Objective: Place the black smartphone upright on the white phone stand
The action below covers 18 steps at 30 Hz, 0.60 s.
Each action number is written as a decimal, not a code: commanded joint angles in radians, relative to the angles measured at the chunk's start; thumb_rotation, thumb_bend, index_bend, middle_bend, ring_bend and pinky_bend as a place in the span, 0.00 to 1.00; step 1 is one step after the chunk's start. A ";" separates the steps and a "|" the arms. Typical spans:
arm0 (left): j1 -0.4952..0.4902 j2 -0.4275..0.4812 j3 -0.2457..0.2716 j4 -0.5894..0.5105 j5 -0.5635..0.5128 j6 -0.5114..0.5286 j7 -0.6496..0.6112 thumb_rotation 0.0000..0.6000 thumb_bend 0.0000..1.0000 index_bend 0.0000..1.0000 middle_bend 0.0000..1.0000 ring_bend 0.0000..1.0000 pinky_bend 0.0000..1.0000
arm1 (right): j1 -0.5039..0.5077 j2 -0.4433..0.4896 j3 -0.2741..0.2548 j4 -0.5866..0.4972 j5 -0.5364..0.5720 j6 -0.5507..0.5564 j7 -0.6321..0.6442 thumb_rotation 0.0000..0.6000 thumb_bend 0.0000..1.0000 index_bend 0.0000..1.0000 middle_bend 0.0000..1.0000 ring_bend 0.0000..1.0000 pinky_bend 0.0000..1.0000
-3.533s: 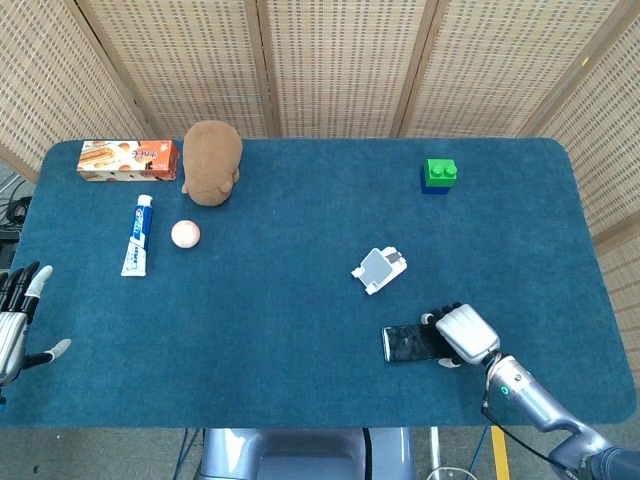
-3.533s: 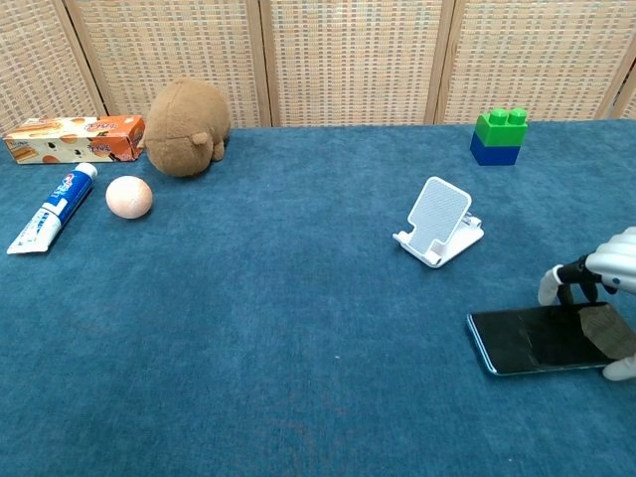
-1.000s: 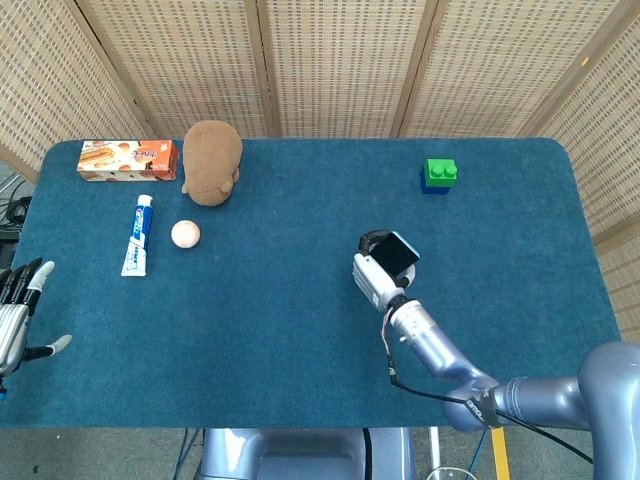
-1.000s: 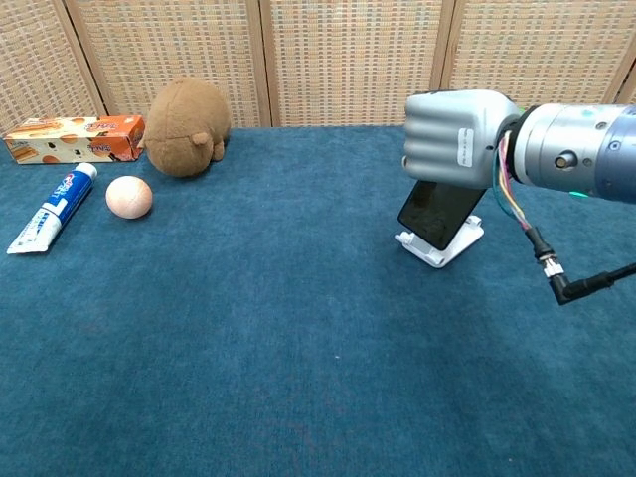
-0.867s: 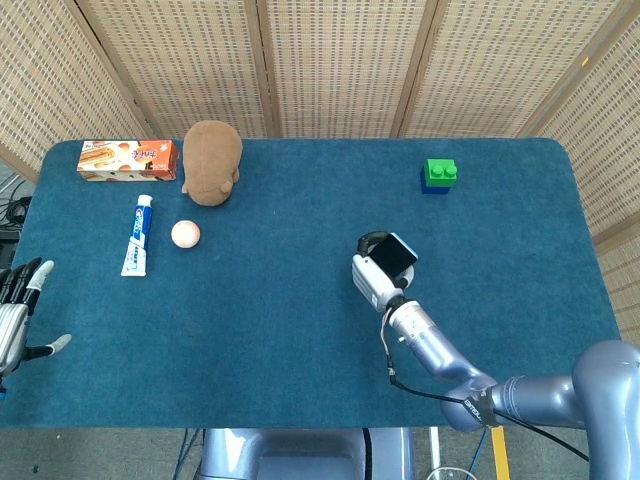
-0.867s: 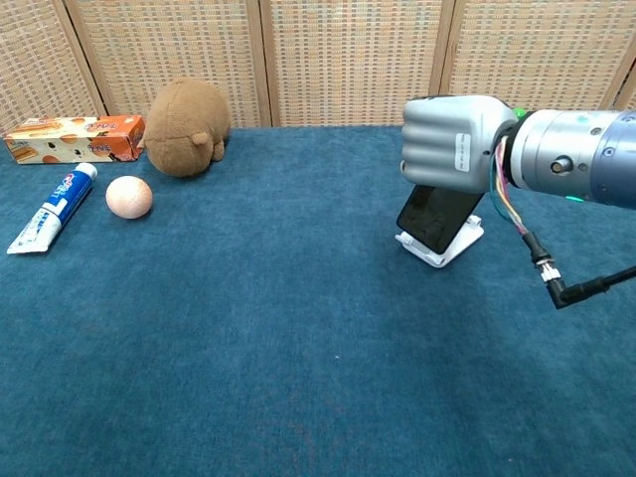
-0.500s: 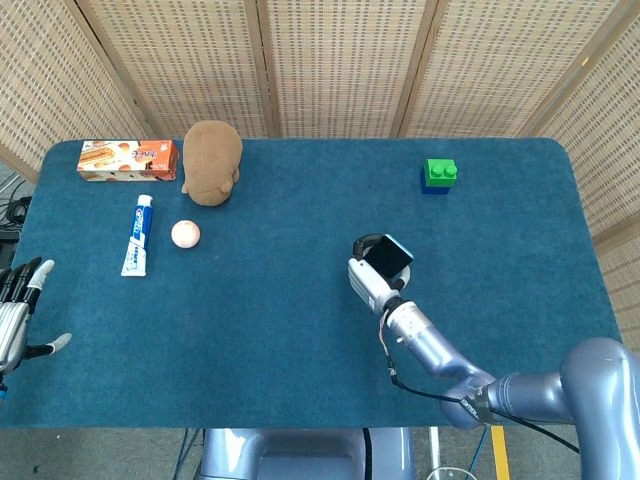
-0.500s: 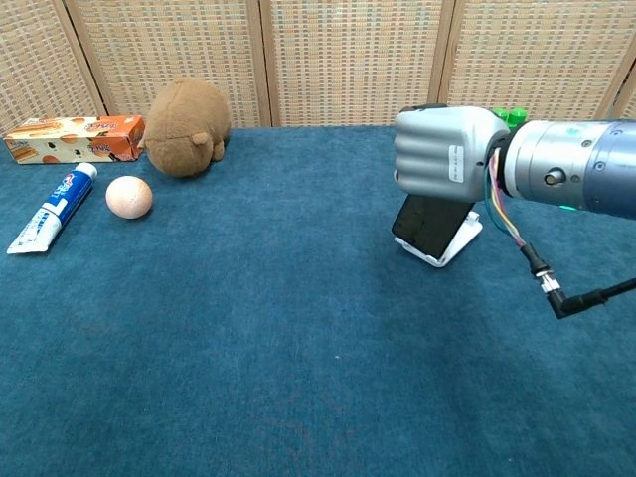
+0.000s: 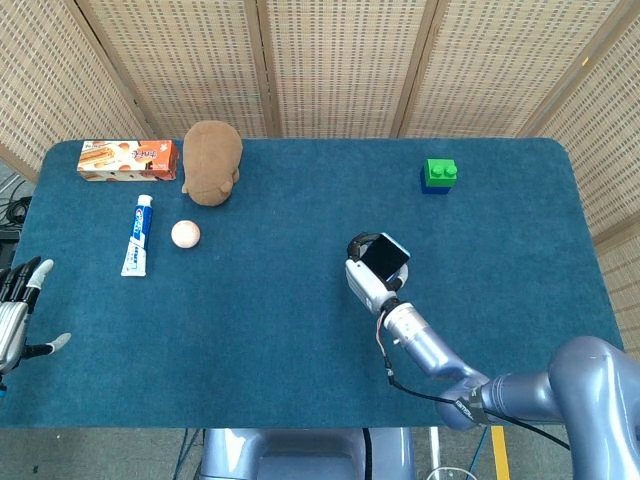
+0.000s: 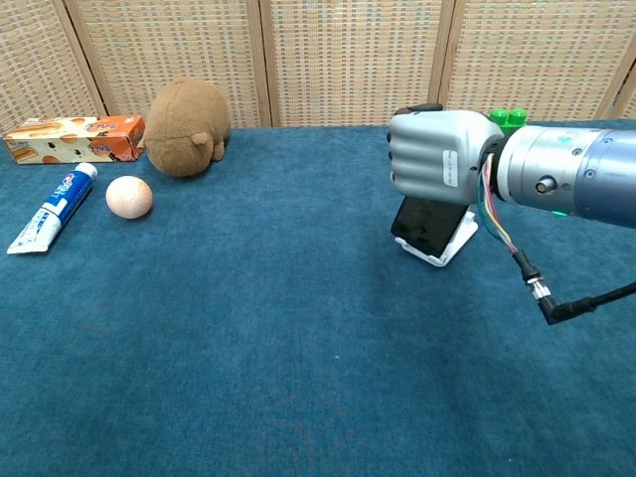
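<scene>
My right hand (image 10: 437, 157) (image 9: 362, 281) grips the black smartphone (image 10: 427, 224) (image 9: 384, 257) by its upper part, holding it upright and tilted back. The phone's lower edge is down at the white phone stand (image 10: 449, 241), whose front lip and right side show beneath and beside the phone. In the head view the hand and phone hide the stand. My left hand (image 9: 15, 315) hangs off the table's left edge, fingers apart, holding nothing.
A green-and-blue block (image 9: 438, 175) (image 10: 507, 118) stands behind the right hand. At the far left lie a brown plush toy (image 10: 186, 126), a pink ball (image 10: 129, 196), a toothpaste tube (image 10: 52, 209) and an orange box (image 10: 75, 138). Wicker screens back the blue table (image 10: 248, 358).
The right hand took the phone from flat on the table's near right and carried it to the stand. Over the last second hand and phone eased lower and slightly left. The left hand stayed still.
</scene>
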 commanded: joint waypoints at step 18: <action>0.001 0.001 0.001 -0.001 0.001 0.004 -0.002 1.00 0.00 0.00 0.00 0.00 0.00 | 0.011 0.023 -0.046 0.021 -0.075 -0.026 0.063 1.00 0.36 0.36 0.06 0.00 0.24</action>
